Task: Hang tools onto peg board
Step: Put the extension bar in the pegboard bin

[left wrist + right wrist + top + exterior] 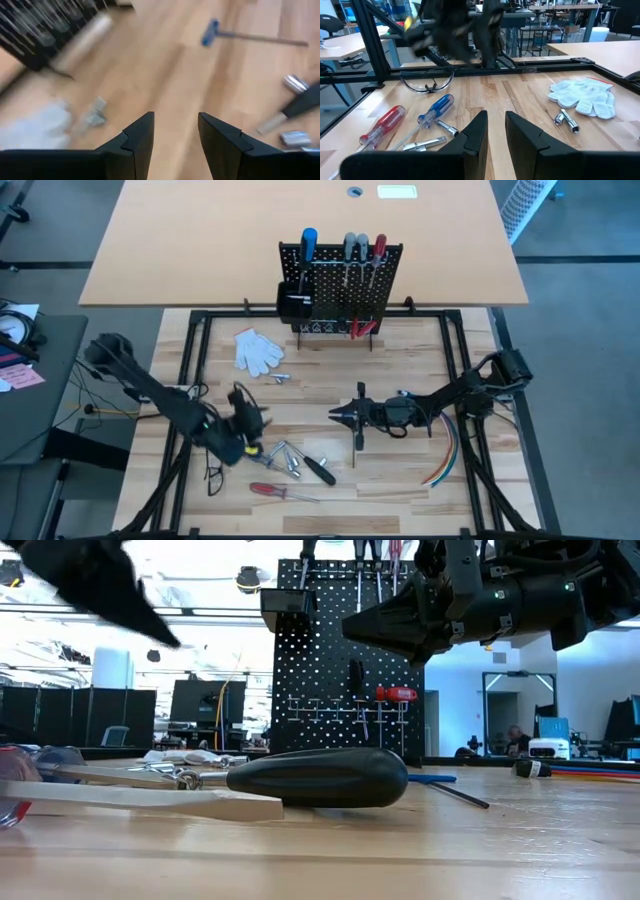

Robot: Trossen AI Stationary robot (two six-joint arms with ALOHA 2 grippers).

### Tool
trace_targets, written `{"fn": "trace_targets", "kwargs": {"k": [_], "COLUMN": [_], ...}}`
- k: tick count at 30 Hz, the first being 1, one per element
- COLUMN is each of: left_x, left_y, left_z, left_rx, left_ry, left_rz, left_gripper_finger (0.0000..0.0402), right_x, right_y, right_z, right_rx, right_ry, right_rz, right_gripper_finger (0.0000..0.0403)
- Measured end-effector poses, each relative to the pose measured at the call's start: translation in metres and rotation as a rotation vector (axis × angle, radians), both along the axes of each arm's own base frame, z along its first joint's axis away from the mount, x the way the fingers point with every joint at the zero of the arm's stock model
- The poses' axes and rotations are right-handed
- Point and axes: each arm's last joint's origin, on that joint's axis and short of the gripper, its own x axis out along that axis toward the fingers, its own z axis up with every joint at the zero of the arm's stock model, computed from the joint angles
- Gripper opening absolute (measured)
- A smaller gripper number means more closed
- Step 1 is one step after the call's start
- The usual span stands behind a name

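Peg board (340,285) at the counter's (400,490) far edge already carries several screwdrivers and pliers. Loose tools (290,465) remain near the left gripper (262,420) (red screwdriver, black-handled driver, sockets). Left gripper and right gripper (337,416) both hover with fingers parted, empty; I judge it partway done.

One peg board (345,288); four screwdrivers hung at its top (346,247); one white glove (258,350); one red screwdriver (268,490) on table; two arms.

Left tool (243,420) and right tool (340,416) hover low, fingers parted, empty.
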Motion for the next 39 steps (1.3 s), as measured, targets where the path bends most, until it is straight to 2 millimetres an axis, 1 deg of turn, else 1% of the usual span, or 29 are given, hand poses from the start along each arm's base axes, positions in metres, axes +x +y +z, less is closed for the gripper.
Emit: {"fn": "trace_targets", "kwargs": {"k": [3, 6, 8, 9, 12, 15, 20, 24, 27, 30, 32, 37, 39], "left_x": [0.008, 0.014, 0.02, 0.023, 0.033, 0.038, 0.041, 0.043, 0.047, 0.05, 0.054, 0.061, 0.061], "left_y": [-0.02, -0.035, -0.042, -0.044, -0.047, -0.047, -0.043, -0.039, -0.031, -0.019, -0.013, -0.002, 0.0], "left_z": [-0.029, -0.06, -0.079, -0.086, -0.098, -0.098, -0.093, -0.094, -0.098, -0.102, -0.103, -0.103, -0.1], "left_rx": [-0.076, -0.058, -0.066, -0.074, -0.089, -0.099, -0.107, -0.102, -0.152, -0.215, -0.238, -0.27, -0.271], "left_ry": [0.054, 0.194, 0.218, 0.208, 0.213, 0.21, 0.219, 0.258, 0.309, 0.374, 0.399, 0.443, 0.454], "left_rz": [-0.023, -0.121, -0.12, -0.098, -0.061, -0.042, -0.035, -0.071, -0.1, -0.116, -0.135, -0.211, -0.231], "left_gripper_finger": [0.015, 0.015, 0.015, 0.015, 0.0154, 0.0164, 0.0182, 0.0182, 0.0174, 0.0157, 0.0137, 0.0062, 0.003], "right_x": [0.0, 0.0, 0.0, 0.0, 0.0, 0.0, 0.0, 0.0, 0.0, 0.0, 0.0, 0.0, 0.0], "right_y": [0.0, 0.0, 0.0, 0.0, 0.0, 0.0, 0.0, 0.0, 0.0, 0.0, 0.0, 0.0, 0.0], "right_z": [0.0, 0.0, 0.0, 0.0, 0.0, 0.0, 0.0, 0.0, 0.0, 0.0, 0.0, 0.0, 0.0], "right_rx": [0.006, 0.006, 0.006, 0.006, 0.007, 0.007, 0.006, 0.006, 0.006, 0.006, 0.006, 0.007, 0.006], "right_ry": [-0.001, 0.0, -0.002, -0.001, -0.001, -0.002, -0.001, 0.0, 0.001, 0.0, 0.001, -0.001, -0.001], "right_rz": [0.0, -0.001, -0.001, -0.001, -0.001, -0.002, -0.002, -0.002, -0.002, -0.002, -0.002, -0.002, -0.002], "right_gripper_finger": [0.0076, 0.0076, 0.0076, 0.0076, 0.0076, 0.0076, 0.0076, 0.0076, 0.0076, 0.0076, 0.0076, 0.0076, 0.0076]}}
